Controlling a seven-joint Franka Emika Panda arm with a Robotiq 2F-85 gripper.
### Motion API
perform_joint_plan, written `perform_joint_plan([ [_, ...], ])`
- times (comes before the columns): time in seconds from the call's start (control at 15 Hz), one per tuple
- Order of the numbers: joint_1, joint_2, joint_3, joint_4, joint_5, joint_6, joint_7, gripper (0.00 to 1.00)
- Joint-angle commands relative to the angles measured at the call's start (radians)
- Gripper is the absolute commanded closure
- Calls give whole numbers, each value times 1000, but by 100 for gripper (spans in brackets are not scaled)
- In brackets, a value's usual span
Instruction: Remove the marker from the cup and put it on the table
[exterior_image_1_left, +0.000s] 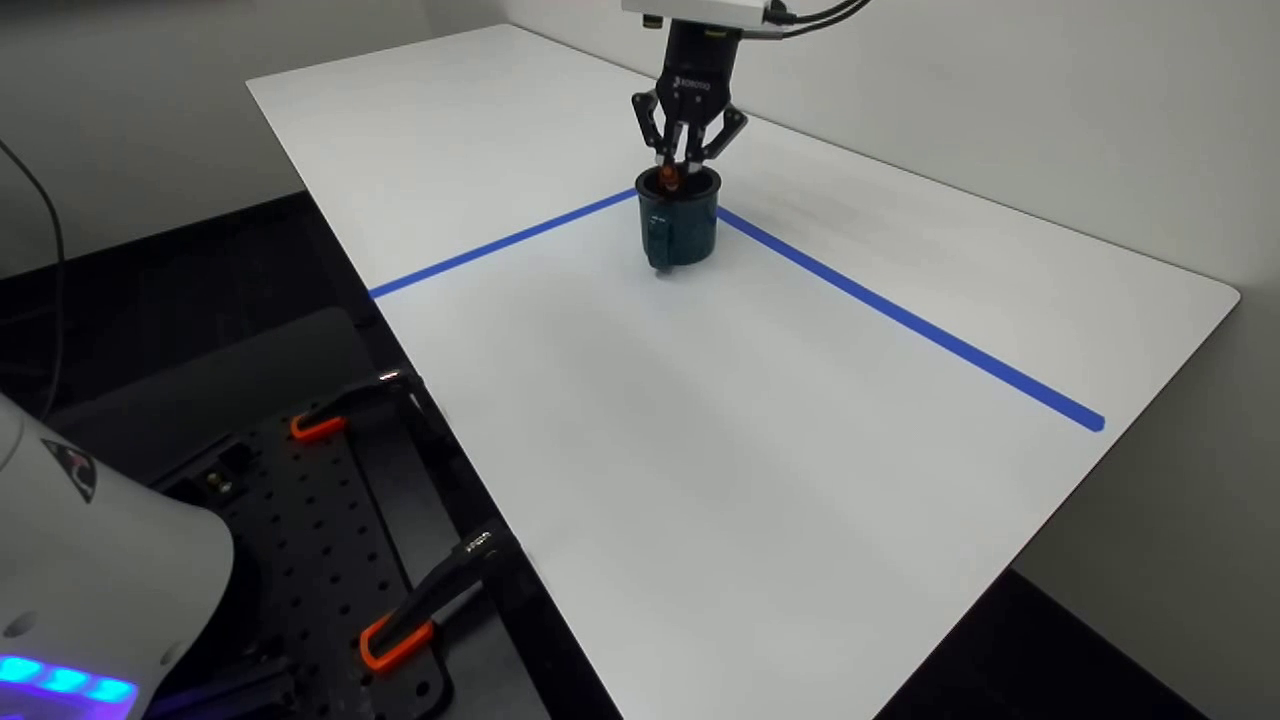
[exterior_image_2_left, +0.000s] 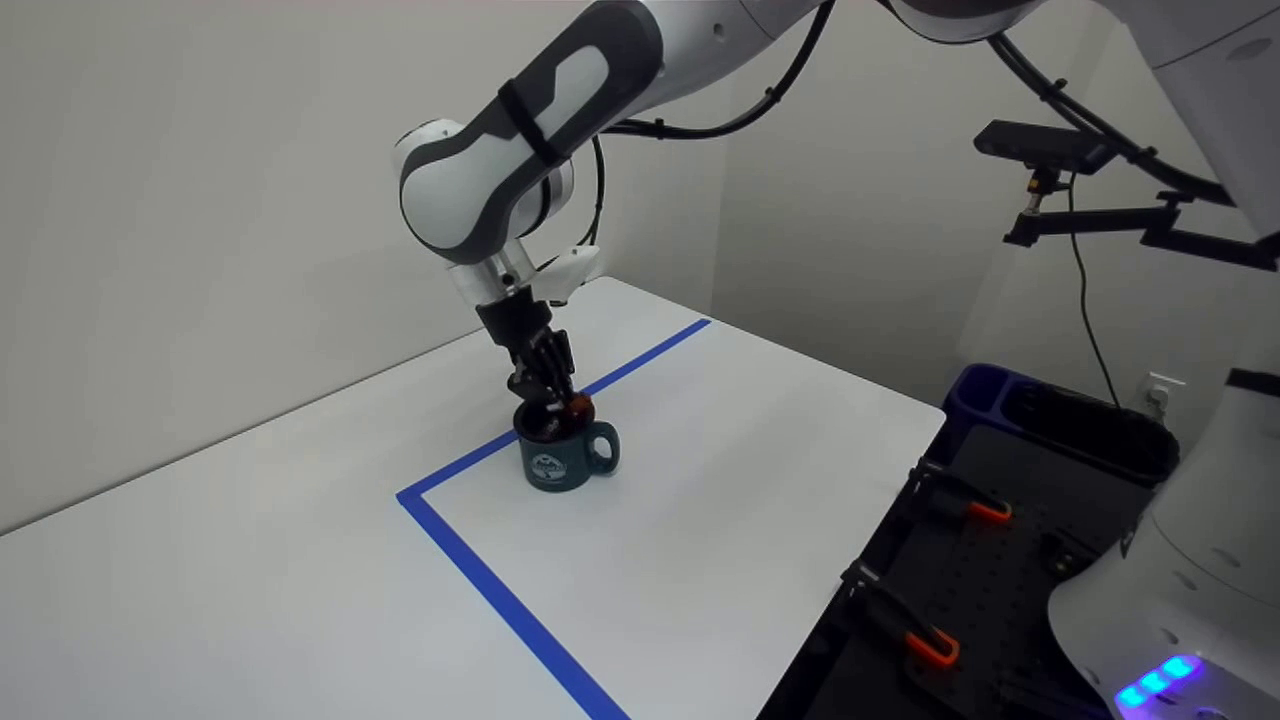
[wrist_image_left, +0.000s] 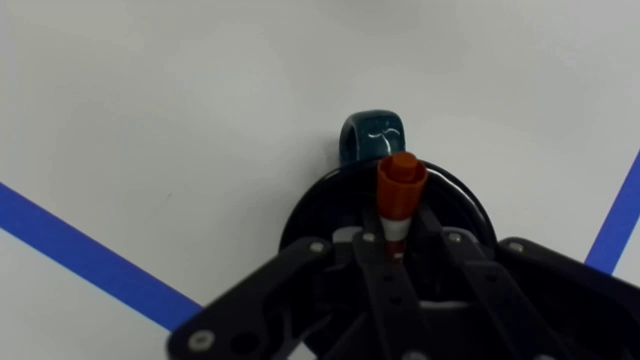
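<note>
The dark teal cup stands upright on the white table; it also shows in an exterior view. The marker stands in the cup, its orange end pointing up on the handle side. It has a white band and a dark red body; its lower part is hidden inside the cup. My gripper points down at the cup mouth, jaws narrow, one finger on each side of the marker near the white band. The left finger looks against the marker. A dark strip on the right hides whether that finger touches.
Blue tape lines run beside and behind the cup and meet in a corner. A wall rises along the table's far edge. A black perforated bench with orange clamps stands at the robot base.
</note>
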Motion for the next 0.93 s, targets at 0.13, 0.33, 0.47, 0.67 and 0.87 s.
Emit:
perform_joint_plan([
  [0.13, -7, -162, 4, -81, 62, -85, -2, 95],
  [0.33, -11, -242, -3, -119, 84, -118, 16, 95],
  [0.47, -24, -299, -12, -163, 97, -93, 28, 95],
  [0.67, -67, -343, -40, -226, 111, -24, 3, 95],
  [0.87, -121, -340, -66, -275, 144, 67, -33, 95],
])
